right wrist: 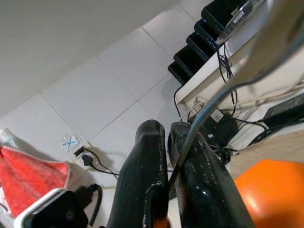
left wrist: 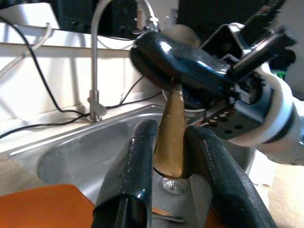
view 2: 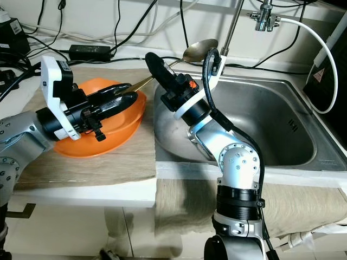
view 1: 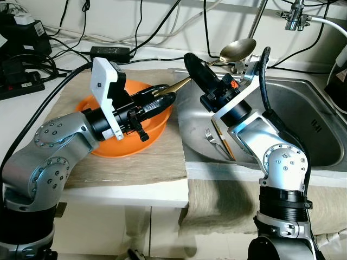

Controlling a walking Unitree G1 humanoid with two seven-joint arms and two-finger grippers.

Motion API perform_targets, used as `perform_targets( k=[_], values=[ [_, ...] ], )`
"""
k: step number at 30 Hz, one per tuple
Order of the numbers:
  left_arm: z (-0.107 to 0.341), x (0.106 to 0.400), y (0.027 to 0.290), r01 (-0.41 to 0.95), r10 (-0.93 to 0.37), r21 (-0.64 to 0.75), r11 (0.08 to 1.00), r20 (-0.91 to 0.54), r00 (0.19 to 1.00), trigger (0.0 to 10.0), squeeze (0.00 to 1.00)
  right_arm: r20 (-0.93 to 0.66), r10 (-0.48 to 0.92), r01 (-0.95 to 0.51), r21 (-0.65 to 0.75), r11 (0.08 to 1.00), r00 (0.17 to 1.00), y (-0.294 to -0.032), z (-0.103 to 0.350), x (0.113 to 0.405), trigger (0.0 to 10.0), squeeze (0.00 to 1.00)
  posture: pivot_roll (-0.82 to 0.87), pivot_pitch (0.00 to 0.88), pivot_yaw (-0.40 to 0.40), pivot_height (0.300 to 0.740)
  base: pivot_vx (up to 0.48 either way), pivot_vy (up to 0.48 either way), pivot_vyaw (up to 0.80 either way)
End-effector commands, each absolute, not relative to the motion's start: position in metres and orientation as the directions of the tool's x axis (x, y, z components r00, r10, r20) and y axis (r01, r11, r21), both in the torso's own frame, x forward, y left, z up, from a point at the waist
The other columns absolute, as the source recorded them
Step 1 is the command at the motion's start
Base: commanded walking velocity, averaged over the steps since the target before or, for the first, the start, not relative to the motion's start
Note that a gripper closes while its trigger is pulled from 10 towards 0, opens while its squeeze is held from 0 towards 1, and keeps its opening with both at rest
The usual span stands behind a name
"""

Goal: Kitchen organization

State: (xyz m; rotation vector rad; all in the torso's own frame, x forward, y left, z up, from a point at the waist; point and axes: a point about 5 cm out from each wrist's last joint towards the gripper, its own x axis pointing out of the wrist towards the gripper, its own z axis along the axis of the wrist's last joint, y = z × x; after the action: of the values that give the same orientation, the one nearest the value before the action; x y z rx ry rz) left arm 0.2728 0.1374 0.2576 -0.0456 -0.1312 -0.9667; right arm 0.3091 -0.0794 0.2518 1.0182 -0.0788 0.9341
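A gold spoon (view 1: 238, 50) is held in the air over the sink's left rim, bowl end up toward the tap, handle sloping down to the left. My right gripper (view 1: 191, 60) is shut on the middle of the handle, as the right wrist view (right wrist: 162, 130) shows. My left gripper (view 1: 165, 97) reaches across the orange bowl (view 1: 116, 147) and its fingers (left wrist: 140, 156) press on the handle's lower end. Both grippers hold the same spoon, close together.
The steel sink (view 1: 303, 124) holds a fork and other utensils (view 1: 218, 142) near its front left. The tap (view 1: 260, 16) stands behind. A tan mat (view 1: 157, 162) lies under the bowl. Power strips and cables (view 1: 21, 81) crowd the back left.
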Motion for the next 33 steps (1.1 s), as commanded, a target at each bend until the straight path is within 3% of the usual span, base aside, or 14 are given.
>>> perform_targets(
  k=[1, 7, 9, 10, 11, 14, 18, 20, 23, 24, 25, 26, 27, 33],
  values=[
    [0.279, 0.271, 0.140, 0.823, -0.812, 0.055, 0.565, 0.218, 0.542, 10.0, 1.00, 0.416, 0.558, -0.640, 0.709, 0.296, 0.718, -0.101, 0.248, 0.320, 0.0, 0.00, 0.00, 0.000, -0.060, 0.740, 0.000, 0.000, 0.00],
    [0.281, 0.272, 0.144, 0.808, -0.796, 0.058, 0.587, 0.223, 0.563, 10.0, 1.00, 0.407, 0.538, -0.635, 0.687, 0.353, 0.739, -0.115, 0.250, 0.325, 0.0, 0.00, 0.00, 0.000, -0.059, 0.740, 0.000, 0.000, 0.00],
    [0.281, 0.272, 0.147, 0.795, -0.791, 0.087, 0.600, 0.214, 0.573, 10.0, 1.00, 0.370, 0.520, -0.617, 0.638, 0.460, 0.770, -0.131, 0.249, 0.331, 0.0, 0.00, 0.00, 0.000, -0.062, 0.740, 0.000, 0.000, 0.00],
    [0.281, 0.271, 0.146, 0.796, -0.797, 0.109, 0.595, 0.203, 0.568, 10.0, 0.18, 0.352, 0.519, -0.611, 0.611, 0.503, 0.779, -0.136, 0.248, 0.333, 0.0, 0.00, 0.00, 0.000, -0.062, 0.740, 0.000, 0.000, 0.00],
    [0.280, 0.270, 0.146, 0.796, -0.801, 0.123, 0.593, 0.192, 0.567, 10.0, 0.00, 0.335, 0.519, -0.606, 0.585, 0.540, 0.786, -0.139, 0.248, 0.334, 0.0, 0.00, 0.00, 0.000, -0.061, 0.740, 0.000, 0.000, 0.00],
    [0.275, 0.269, 0.145, 0.792, -0.806, 0.154, 0.591, 0.144, 0.574, 10.0, 0.00, 0.241, 0.524, -0.573, 0.438, 0.693, 0.817, -0.149, 0.243, 0.343, 0.0, 0.00, 0.00, 0.000, -0.058, 0.740, 0.000, 0.000, 0.00],
    [0.268, 0.279, 0.142, 0.692, -0.733, 0.261, 0.673, 0.110, 0.672, 10.0, 0.00, 0.097, 0.462, -0.472, 0.212, 0.856, 0.882, -0.159, 0.233, 0.365, 0.0, 0.00, -0.01, 0.000, -0.049, 0.740, 0.000, 0.000, 0.00],
    [0.265, 0.284, 0.140, 0.668, -0.704, 0.252, 0.700, 0.086, 0.705, 10.0, 0.00, -0.003, 0.426, -0.425, 0.067, 0.903, 0.905, -0.162, 0.223, 0.380, 0.0, 0.00, -0.02, 0.000, -0.043, 0.740, 0.000, 0.000, 0.00],
    [0.264, 0.285, 0.140, 0.666, -0.699, 0.245, 0.704, 0.080, 0.710, 10.0, 0.00, -0.033, 0.417, -0.416, 0.026, 0.909, 0.908, -0.163, 0.220, 0.384, 0.0, 0.00, -0.02, 0.000, -0.043, 0.740, 0.000, 0.000, 0.00],
    [0.263, 0.284, 0.138, 0.677, -0.706, 0.233, 0.698, 0.064, 0.706, 10.0, 0.00, -0.069, 0.409, -0.410, -0.002, 0.912, 0.910, -0.164, 0.215, 0.390, 7.6, 0.00, -0.02, 0.000, -0.044, 0.740, 0.000, 0.000, 0.00],
    [0.263, 0.284, 0.138, 0.677, -0.706, 0.233, 0.698, 0.064, 0.706, 10.0, 0.00, -0.069, 0.409, -0.410, -0.002, 0.912, 0.910, -0.164, 0.215, 0.390, 7.6, 0.00, -0.02, 0.000, -0.044, 0.740, 0.000, 0.000, 0.00],
    [0.262, 0.280, 0.134, 0.694, -0.723, 0.247, 0.676, 0.044, 0.689, 10.0, 0.00, -0.120, 0.403, -0.408, -0.023, 0.913, 0.907, -0.164, 0.206, 0.395, 10.0, 0.00, -0.01, 0.012, -0.050, 0.740, 0.000, 0.000, 0.00],
    [0.258, 0.273, 0.128, 0.725, -0.750, 0.264, 0.637, -0.005, 0.661, 10.0, 0.00, -0.210, 0.388, -0.409, -0.065, 0.910, 0.897, -0.162, 0.185, 0.400, 10.0, 0.00, 0.00, 0.031, -0.056, 0.740, 0.000, 0.000, 0.00],
    [0.254, 0.265, 0.126, 0.751, -0.765, 0.254, 0.610, -0.059, 0.641, 10.0, 0.00, -0.296, 0.350, -0.395, -0.105, 0.913, 0.889, -0.159, 0.158, 0.398, 10.0, 0.00, 0.02, 0.062, -0.065, 0.740, 0.000, 0.000, 0.00]
  ],
)
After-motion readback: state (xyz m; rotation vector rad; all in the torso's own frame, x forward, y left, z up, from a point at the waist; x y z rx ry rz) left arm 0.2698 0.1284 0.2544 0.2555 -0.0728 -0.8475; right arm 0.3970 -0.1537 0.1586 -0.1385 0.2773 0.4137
